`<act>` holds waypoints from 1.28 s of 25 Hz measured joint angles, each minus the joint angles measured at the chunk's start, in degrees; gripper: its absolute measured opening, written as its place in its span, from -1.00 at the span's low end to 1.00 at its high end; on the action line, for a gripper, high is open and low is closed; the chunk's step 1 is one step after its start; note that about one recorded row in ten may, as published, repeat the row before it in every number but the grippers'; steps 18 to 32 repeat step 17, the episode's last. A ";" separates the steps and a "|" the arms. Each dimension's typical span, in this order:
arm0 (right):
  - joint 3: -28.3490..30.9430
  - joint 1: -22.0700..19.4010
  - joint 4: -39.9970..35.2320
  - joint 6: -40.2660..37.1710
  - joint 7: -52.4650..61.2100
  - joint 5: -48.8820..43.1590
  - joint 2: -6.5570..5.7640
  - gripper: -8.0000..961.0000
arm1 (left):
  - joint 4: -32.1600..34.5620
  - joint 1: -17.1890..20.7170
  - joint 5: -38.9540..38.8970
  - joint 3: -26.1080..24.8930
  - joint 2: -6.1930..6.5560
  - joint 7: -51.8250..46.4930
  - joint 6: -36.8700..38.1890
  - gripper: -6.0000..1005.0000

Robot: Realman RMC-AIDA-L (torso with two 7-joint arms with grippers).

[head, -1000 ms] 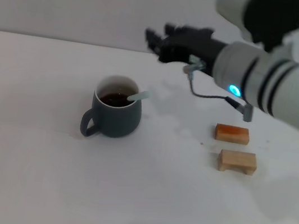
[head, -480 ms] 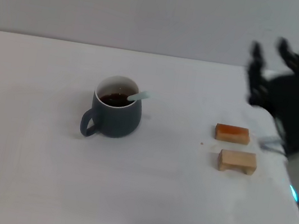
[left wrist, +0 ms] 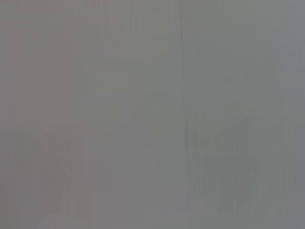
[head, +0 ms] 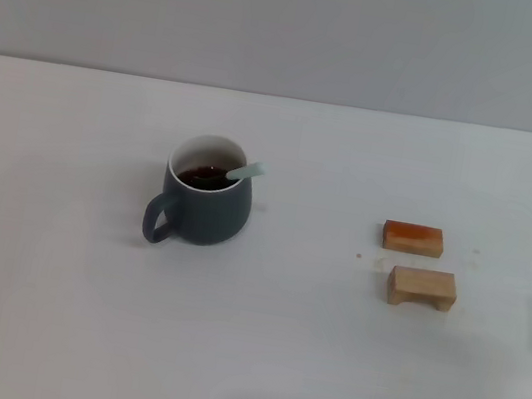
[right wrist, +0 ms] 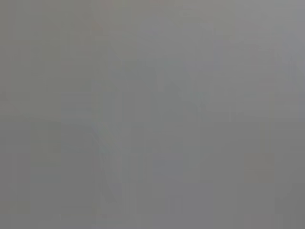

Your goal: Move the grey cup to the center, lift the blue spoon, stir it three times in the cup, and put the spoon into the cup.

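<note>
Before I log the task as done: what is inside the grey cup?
Dark brown liquid and the blue spoon, handle leaning on the grey cup rim. Its bowl is hidden under the liquid.

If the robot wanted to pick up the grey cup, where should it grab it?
Probably by the loop handle of the cup, which sticks out toward the robot's left and a little toward it, so coming from that side looks easiest. Pinching the rim seems worse: the spoon leans over the rim on the far right, and there is dark liquid inside. Neither gripper is in view.
</note>
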 joint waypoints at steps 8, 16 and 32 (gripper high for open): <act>-1.92 0.24 -4.79 -2.57 7.10 6.39 -0.01 0.39 | 0.14 -0.37 0.22 0.42 0.00 0.57 -0.19 -0.99; -2.56 2.20 -10.76 -2.91 15.05 6.36 0.26 0.39 | 0.55 -0.52 0.48 0.79 -0.08 0.70 -0.33 -0.99; -2.88 2.49 -11.12 -2.93 15.05 6.36 0.28 0.39 | 0.56 -0.52 0.49 0.81 -0.07 0.70 -0.34 -0.99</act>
